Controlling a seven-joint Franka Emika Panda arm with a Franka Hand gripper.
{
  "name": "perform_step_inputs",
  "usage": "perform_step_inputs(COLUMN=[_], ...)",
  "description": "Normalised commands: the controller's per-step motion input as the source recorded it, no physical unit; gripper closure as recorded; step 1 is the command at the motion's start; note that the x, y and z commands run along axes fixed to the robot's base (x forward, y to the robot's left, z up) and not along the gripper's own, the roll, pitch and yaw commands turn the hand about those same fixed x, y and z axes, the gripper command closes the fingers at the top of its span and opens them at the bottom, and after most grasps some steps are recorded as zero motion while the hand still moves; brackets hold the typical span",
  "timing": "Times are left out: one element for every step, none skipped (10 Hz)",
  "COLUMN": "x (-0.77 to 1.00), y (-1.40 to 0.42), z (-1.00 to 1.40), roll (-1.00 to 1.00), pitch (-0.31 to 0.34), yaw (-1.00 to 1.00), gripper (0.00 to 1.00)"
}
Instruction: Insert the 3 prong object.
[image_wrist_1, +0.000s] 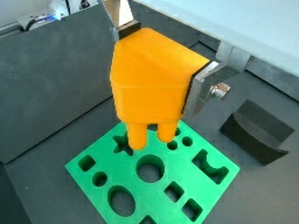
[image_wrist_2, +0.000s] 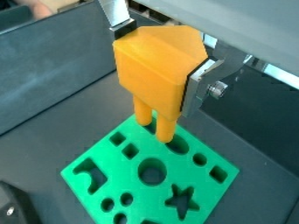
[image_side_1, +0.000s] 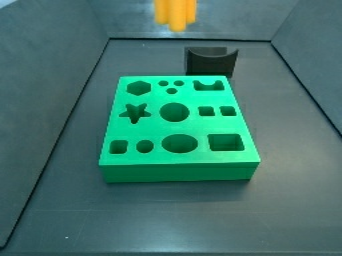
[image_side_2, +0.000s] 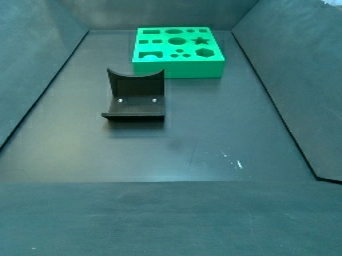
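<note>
My gripper (image_wrist_1: 162, 59) is shut on the 3 prong object (image_wrist_1: 152, 83), an orange-yellow block held upright with its prongs pointing down. Both wrist views show it, the gripper (image_wrist_2: 162, 57) clamping the block (image_wrist_2: 158, 74) between silver fingers (image_wrist_1: 201, 89). The prongs hang well above the far part of the green board (image_wrist_1: 84, 164) with shaped holes, apart from it. In a side view the block (image_side_1: 177, 10) shows at the top edge, above and behind the board (image_side_1: 174, 168). In another side view the board (image_side_2: 181, 68) lies at the far end; the gripper is out of view there.
A dark curved block (image_side_1: 210, 60) stands behind the board; it also shows in a side view (image_side_2: 134, 97) and a wrist view (image_wrist_1: 260, 129). Dark walls enclose the grey floor (image_side_2: 201, 150).
</note>
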Motion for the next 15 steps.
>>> perform_step_inputs(x=[0.11,0.06,0.03,0.00,0.06,0.19,0.33,0.28,0.14,0.00,-0.05,-0.02,0.12,0.24,0.15], y=[0.96,0.92,0.85,0.50,0.11,0.16,0.19,0.24,0.15,0.15,0.05,0.07,0.07,0.05,0.06], z=[-1.00,-1.00,-1.00,-1.00,-0.89,-0.72,-0.42,-0.35,-0.40,-0.36,-0.36,-0.40,-0.40,-0.33,-0.30], roll=[0.12,0.07,0.04,0.00,0.00,0.00,-0.02,0.00,0.00,0.00,0.00,0.00,0.00,0.00,0.00], pitch=[0.000,-0.011,-0.004,-0.034,0.000,0.004,0.031,0.091,0.051,0.000,0.000,0.000,0.019,0.050,0.049], yaw=[0.00,0.02,0.02,0.00,-0.04,-0.07,0.00,-0.01,-0.11,-0.04,0.00,0.00,0.00,0.00,0.00], gripper=[1.00,1.00,1.00,1.00,1.00,1.00,1.00,1.00,1.00,1.00,1.00,1.00,1.00,1.00,1.00])
